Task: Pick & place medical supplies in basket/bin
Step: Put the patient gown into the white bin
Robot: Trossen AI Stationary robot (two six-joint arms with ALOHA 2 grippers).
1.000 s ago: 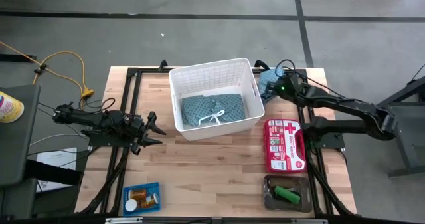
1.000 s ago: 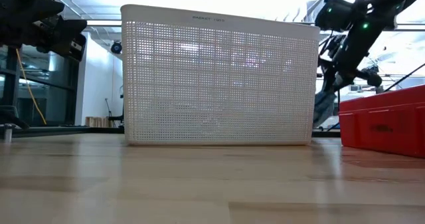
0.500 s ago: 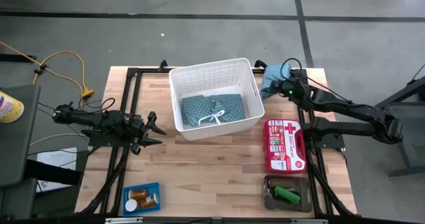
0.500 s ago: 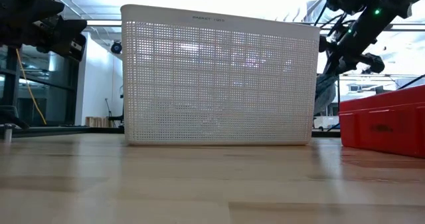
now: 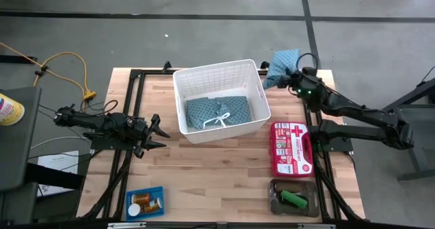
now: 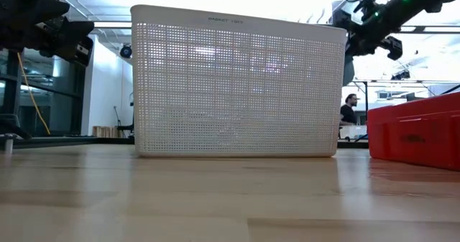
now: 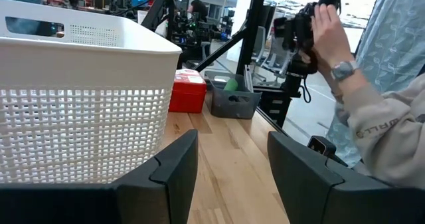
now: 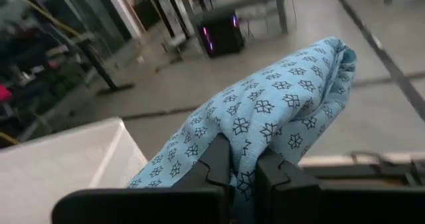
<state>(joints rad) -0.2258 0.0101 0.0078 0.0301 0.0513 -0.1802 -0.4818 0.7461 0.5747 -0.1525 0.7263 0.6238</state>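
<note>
The white lattice basket (image 5: pixel 253 71) stands at the table's far middle, and one teal patterned cloth (image 5: pixel 217 111) lies on its floor. A second teal cloth (image 5: pixel 281 62) hangs in the air just beyond the basket's far right corner, with my right gripper (image 5: pixel 292 77) shut on it. In the right wrist view this cloth (image 8: pixel 279 98) bulges past the fingers. My left gripper (image 5: pixel 158 135) hovers open left of the basket, pointing level past the basket's near side, with nothing between its fingers. My right gripper pinches a bunched fold of the teal cloth (image 8: pixel 243 159) between its two fingers (image 8: pixel 216 159); several layers seem gathered there. The fingers come from the table's right side, nearly level. The cloth is lifted clear of the table and bulges beyond the fingertips.
A red first-aid case (image 5: pixel 291 147) lies right of the basket. A grey tray (image 5: pixel 275 200) with green pieces sits at the near right, a blue tray (image 5: pixel 158 191) with orange pill bottles at the near left. A person (image 7: pixel 372 117) stands beyond the table.
My right gripper has risen and drawn toward the table's far right corner, tipping up from a downward slant to nearly level. It has stayed shut on the teal cloth, which has come up from beside the basket and now hangs clear.
</note>
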